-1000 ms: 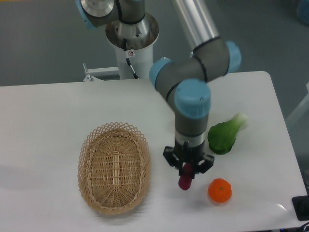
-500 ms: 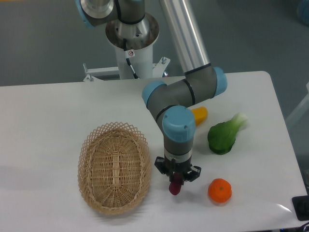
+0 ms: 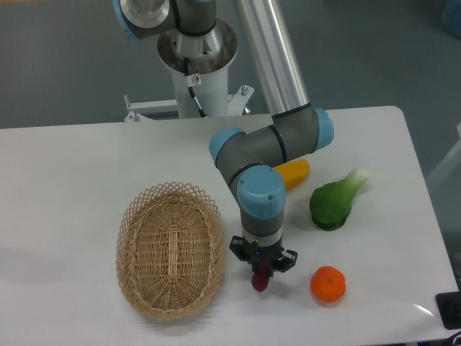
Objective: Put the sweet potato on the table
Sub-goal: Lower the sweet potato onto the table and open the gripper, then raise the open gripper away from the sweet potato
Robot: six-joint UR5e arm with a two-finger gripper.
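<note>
The white table [image 3: 65, 166] carries a wicker basket [image 3: 171, 249], a leafy green vegetable [image 3: 333, 203], a yellow-orange vegetable [image 3: 294, 173] and an orange [image 3: 328, 284]; between basket and orange, the gripper [image 3: 261, 273] points down, closed around the sweet potato [image 3: 260, 280], low over the table

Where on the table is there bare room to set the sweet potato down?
Bare table lies left of the basket and along the far edge. The tool holds the sweet potato over a narrow gap between basket and orange. Crowded to the right: bok choy, yellow vegetable.
</note>
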